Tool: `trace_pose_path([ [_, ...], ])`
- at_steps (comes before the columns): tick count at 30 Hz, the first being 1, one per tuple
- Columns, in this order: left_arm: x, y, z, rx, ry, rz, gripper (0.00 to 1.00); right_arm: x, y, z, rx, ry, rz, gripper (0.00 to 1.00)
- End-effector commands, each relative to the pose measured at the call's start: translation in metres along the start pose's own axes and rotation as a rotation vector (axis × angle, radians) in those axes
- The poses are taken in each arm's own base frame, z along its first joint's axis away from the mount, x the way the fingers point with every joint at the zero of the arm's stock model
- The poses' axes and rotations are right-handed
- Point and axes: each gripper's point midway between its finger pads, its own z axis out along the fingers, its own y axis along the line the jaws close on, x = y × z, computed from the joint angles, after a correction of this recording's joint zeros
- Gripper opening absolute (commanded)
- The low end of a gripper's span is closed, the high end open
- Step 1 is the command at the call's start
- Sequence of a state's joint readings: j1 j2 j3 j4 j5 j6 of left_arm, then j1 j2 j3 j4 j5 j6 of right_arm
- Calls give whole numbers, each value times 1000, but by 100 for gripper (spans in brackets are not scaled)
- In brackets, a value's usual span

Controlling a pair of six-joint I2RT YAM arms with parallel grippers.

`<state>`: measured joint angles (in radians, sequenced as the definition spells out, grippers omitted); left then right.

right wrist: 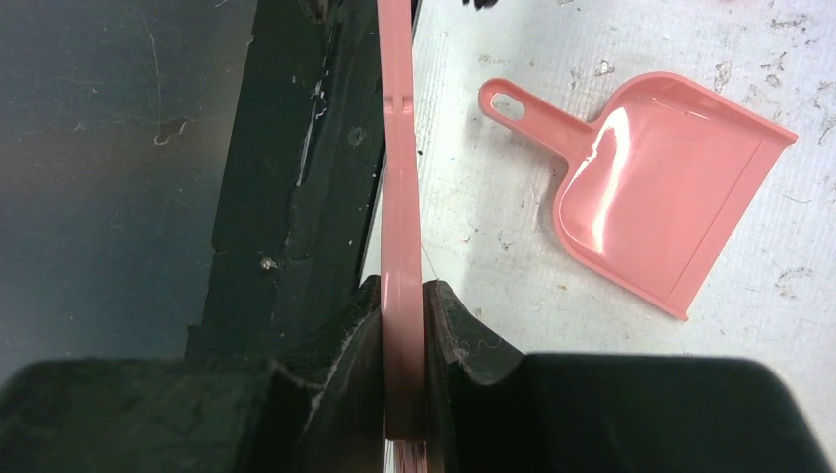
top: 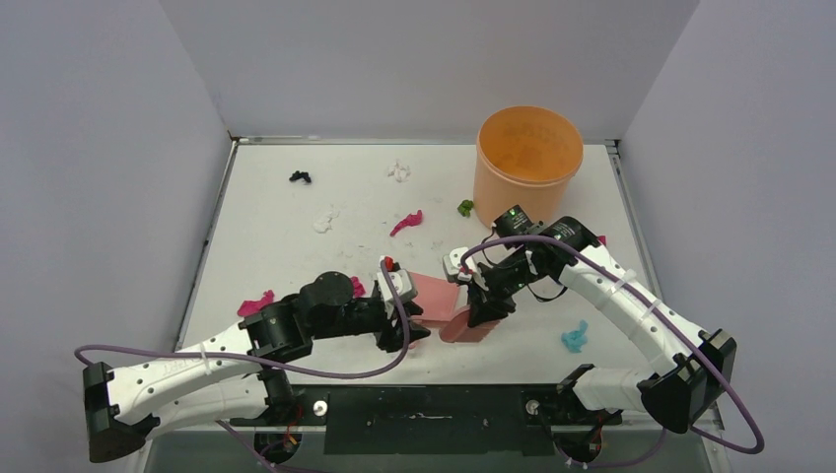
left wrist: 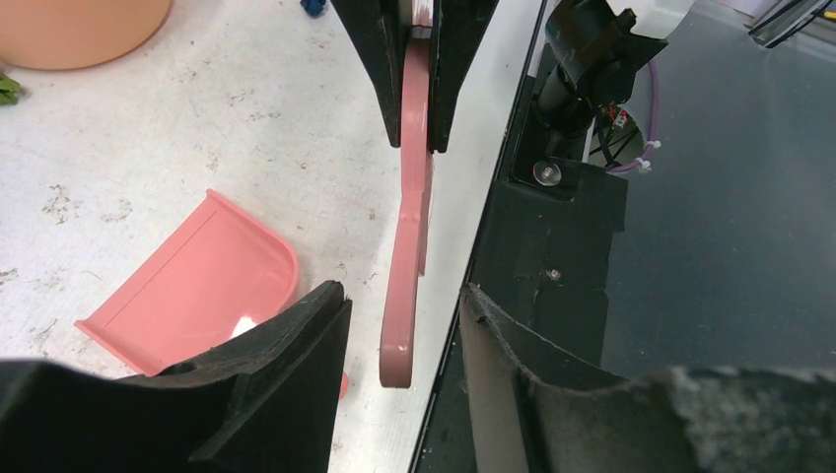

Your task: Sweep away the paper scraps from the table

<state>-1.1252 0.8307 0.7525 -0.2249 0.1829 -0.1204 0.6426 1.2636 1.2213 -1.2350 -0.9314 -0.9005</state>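
Observation:
My right gripper is shut on the handle of a pink hand brush, held well above the table near its front edge. My left gripper is open, and the free end of the brush handle sits between its fingers without touching either one. A pink dustpan lies flat on the table behind the two grippers. Paper scraps are scattered about: black, white, magenta, green, light blue.
An orange bucket stands at the back right of the table. The black base plate of the arms runs along the front edge, right beside the brush. Grey walls close in the left, back and right sides.

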Motion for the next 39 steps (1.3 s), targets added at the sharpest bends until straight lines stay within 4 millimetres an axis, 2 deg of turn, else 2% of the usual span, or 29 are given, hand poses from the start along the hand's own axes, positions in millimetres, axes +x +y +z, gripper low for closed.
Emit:
trace_pose_path([
  [1,-27,-7,7,31,-117,0,41,-11,-3,-1,8,-34,-16,5],
  [7,-33,-8,11,44,-148,-5,34,-8,-3,0,9,-26,-11,5],
  [13,-23,-11,19,68,-105,-9,23,-7,-4,1,16,-29,-10,5],
  [16,-18,-8,22,57,-77,-13,21,-8,-4,0,20,-30,-10,5],
  [21,-18,-8,21,53,-82,-10,13,-6,-5,0,25,-27,-8,5],
  [24,-21,-9,20,55,-95,-13,12,-6,-4,0,25,-26,-6,5],
  [28,-24,-8,22,54,-111,-26,17,-5,-4,1,28,-25,2,5],
  [31,-25,-9,24,60,-106,-29,12,-6,-5,1,31,-29,4,5],
  [35,-23,-11,26,72,-97,-35,0,-5,-5,1,37,-28,9,6],
  [37,-22,-10,24,62,-94,-39,0,-5,-6,0,48,-31,12,10],
  [39,-20,-6,20,35,-91,-51,0,-4,-16,-1,102,-26,38,30],
])
